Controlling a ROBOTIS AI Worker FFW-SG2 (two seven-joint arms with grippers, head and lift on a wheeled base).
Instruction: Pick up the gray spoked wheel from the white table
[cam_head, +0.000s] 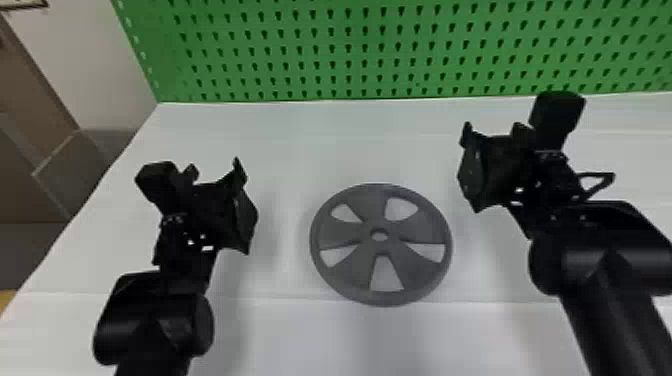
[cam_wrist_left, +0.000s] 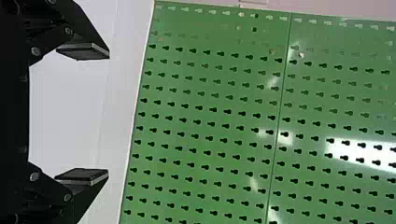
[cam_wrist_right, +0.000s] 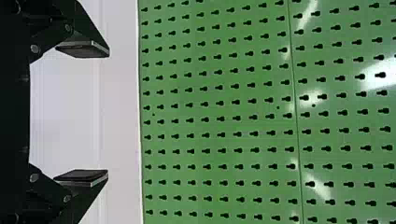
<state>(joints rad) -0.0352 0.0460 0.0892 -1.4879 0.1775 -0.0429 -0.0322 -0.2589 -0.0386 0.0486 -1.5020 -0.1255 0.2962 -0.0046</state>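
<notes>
1. The pick-up is judged to be unstarted: the gray spoked wheel (cam_head: 365, 237) is laid flat on the desk (cam_head: 300, 150), well in from its left edge and apart from its far edge. Grasping and lifting are left to be done.
2. The left tool (cam_wrist_left: 105, 113) is held over the desk, between wheel and left edge; the right tool (cam_wrist_right: 105, 112) is held across the wheel, somewhat nearer the far edge.
3. Both are spread, emptied and aimed toward the green pegboard (cam_head: 340, 55).

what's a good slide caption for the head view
A gray spoked wheel lies flat on a white table between the left gripper and right gripper, a green pegboard behind.
</notes>
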